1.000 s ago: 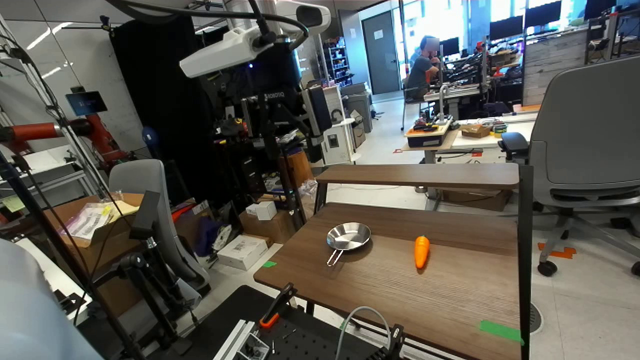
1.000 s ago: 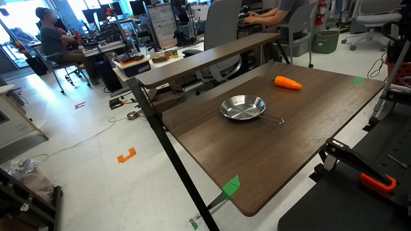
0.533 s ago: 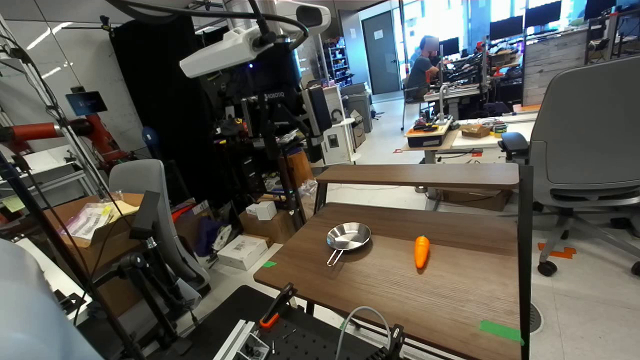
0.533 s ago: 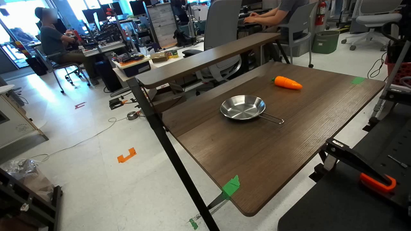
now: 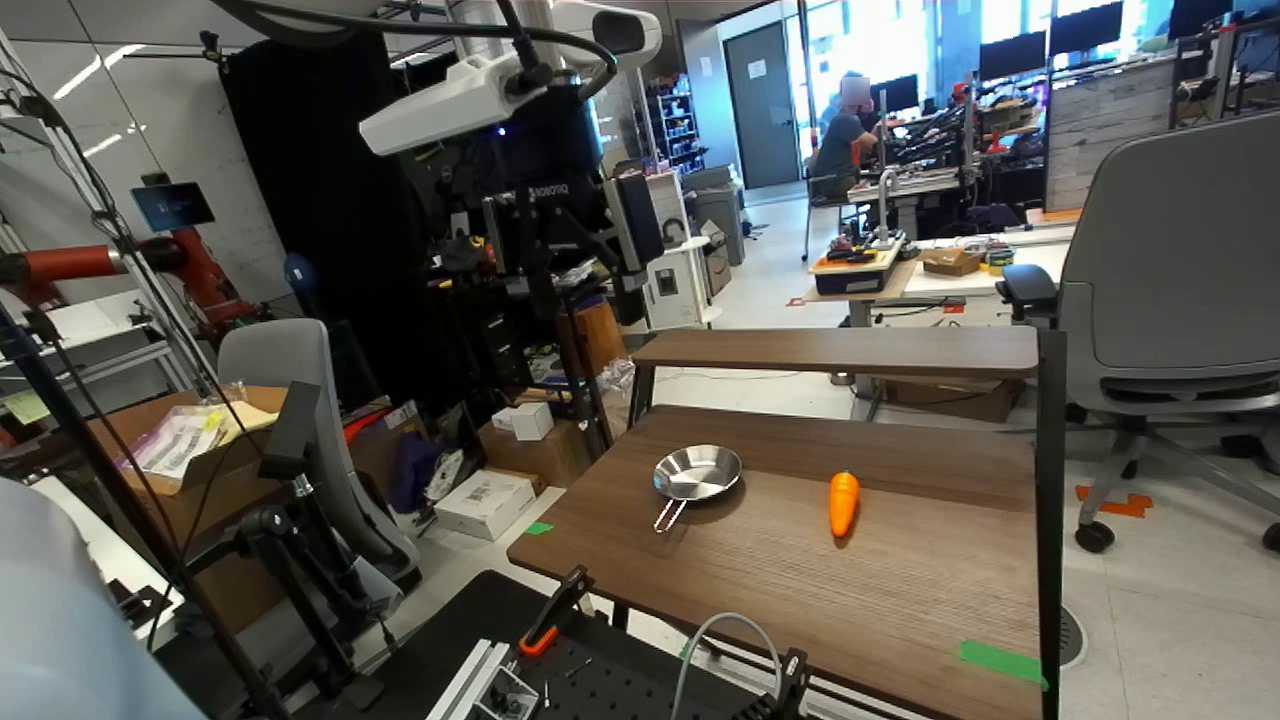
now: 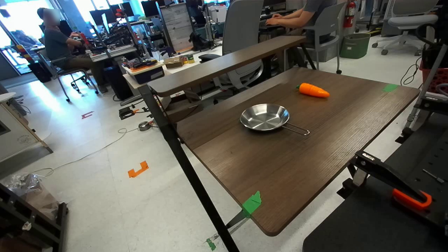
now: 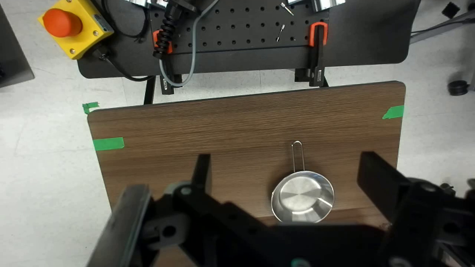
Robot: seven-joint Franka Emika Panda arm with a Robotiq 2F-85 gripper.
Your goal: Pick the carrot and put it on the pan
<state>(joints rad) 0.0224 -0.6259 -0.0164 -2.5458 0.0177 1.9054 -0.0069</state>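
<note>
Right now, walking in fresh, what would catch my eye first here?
Probably the bright orange, tapered carrot lying on the brown wood-grain table. The round, shiny silver metal pan sits on that table too, apart from the carrot. Above, the black two-fingered robot gripper hangs open, holding nothing.

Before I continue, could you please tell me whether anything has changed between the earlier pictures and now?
Nothing of the task visibly moved; nothing was taken hold of or let go. In an exterior view, the seated person at far left shifted the head slightly leftward. The gripper stays raised and open; the carrot and the pan lie on the table as before.
</note>
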